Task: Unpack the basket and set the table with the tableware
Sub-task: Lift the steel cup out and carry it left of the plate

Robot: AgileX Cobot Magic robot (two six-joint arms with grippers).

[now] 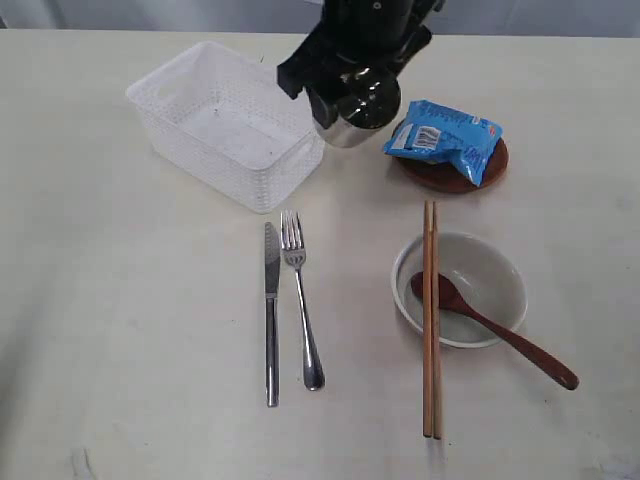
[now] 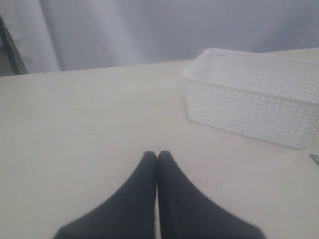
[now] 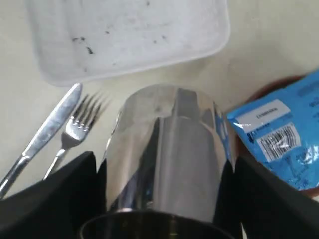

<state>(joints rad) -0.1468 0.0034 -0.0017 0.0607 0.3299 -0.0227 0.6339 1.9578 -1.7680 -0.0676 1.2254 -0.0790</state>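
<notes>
Nearest, wooden chopsticks (image 1: pixel 431 330), long axis running near-to-far across the smooth off-white bowl (image 1: pixel 505 275); a dark spoon (image 1: pixel 500 335) sits inside, handle out to the right. Steel knife (image 1: pixel 271 310) and fork (image 1: pixel 302 310) lie parallel, tips toward the basket. Round wooden plate (image 1: pixel 440 178) under a crinkly blue packet (image 1: pixel 445 138). My right gripper (image 3: pixel 163 164): jaws part open, clamped on the polished cup (image 3: pixel 164 124), held up above the table between plate and basket. My left gripper (image 2: pixel 157 157): closed, tips together over the table (image 1: pixel 120 330). Farthest, perforated white basket (image 1: pixel 215 170).

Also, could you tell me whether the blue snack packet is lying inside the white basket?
No, the snack packet lies on the wooden plate, off to one side of the basket.
</notes>
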